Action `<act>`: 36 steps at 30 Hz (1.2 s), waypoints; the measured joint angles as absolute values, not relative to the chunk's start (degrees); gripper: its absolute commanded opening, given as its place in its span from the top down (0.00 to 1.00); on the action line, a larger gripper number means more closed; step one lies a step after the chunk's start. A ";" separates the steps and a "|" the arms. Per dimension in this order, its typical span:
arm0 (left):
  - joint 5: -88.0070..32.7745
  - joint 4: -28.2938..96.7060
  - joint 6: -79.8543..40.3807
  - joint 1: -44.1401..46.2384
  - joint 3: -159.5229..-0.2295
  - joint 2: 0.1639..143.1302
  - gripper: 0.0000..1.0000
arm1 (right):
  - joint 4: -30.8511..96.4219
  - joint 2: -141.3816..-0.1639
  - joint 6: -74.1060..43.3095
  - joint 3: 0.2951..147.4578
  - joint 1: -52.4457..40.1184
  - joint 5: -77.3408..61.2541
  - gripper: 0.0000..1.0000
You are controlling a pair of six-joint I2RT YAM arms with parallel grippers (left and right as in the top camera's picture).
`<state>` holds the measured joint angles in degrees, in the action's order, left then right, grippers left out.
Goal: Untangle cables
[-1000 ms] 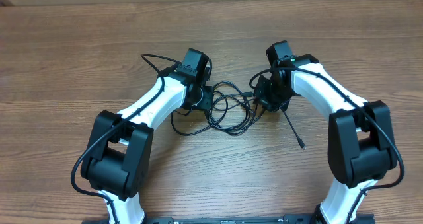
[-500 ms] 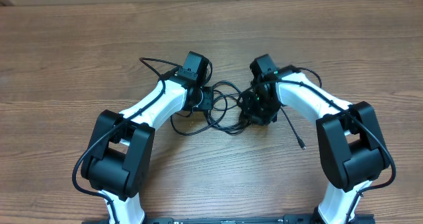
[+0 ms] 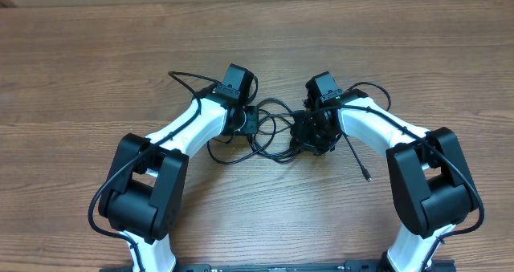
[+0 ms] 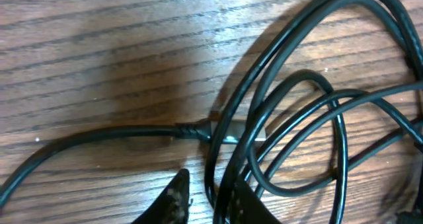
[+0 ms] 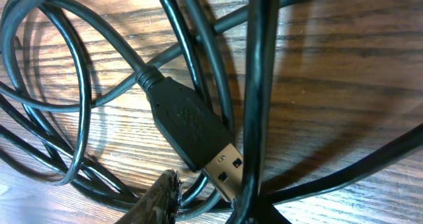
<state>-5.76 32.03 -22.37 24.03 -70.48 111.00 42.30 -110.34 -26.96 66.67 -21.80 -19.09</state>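
**Cables** (image 3: 273,132): black tangle on the table (image 3: 80,71), lying between the two arms, with one loose end (image 3: 356,158) trailing right.

**Right gripper** (image 3: 313,132): has shifted left over the last second and now sits on the tangle's right edge, by a USB plug (image 5: 197,135). Fingers narrow, a strand between them; grip uncertain.

**Left gripper** (image 3: 246,121): unmoved at the left edge. Fingers narrow around strands; grip uncertain.

**Status**: loops not yet separated. Both arms look placed to pull apart.

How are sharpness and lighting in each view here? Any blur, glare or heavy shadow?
Overhead: even light, sharp, only faint shadows. Left wrist: cables slightly soft, dark shadow on the table. Right wrist: plug crisp, closest cable blurred.
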 measured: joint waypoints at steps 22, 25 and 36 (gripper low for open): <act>-5.13 32.88 -22.39 24.03 -70.94 111.04 0.96 | 42.24 -110.34 -26.96 66.35 -21.80 -19.07 0.83; -4.82 35.57 -22.33 24.03 -73.49 110.93 0.96 | 42.26 -110.37 -26.96 66.30 -21.80 -19.03 0.83; 12.19 41.10 -21.06 24.03 -84.77 99.22 0.96 | 42.65 -110.34 -26.98 66.30 -21.80 -18.63 0.84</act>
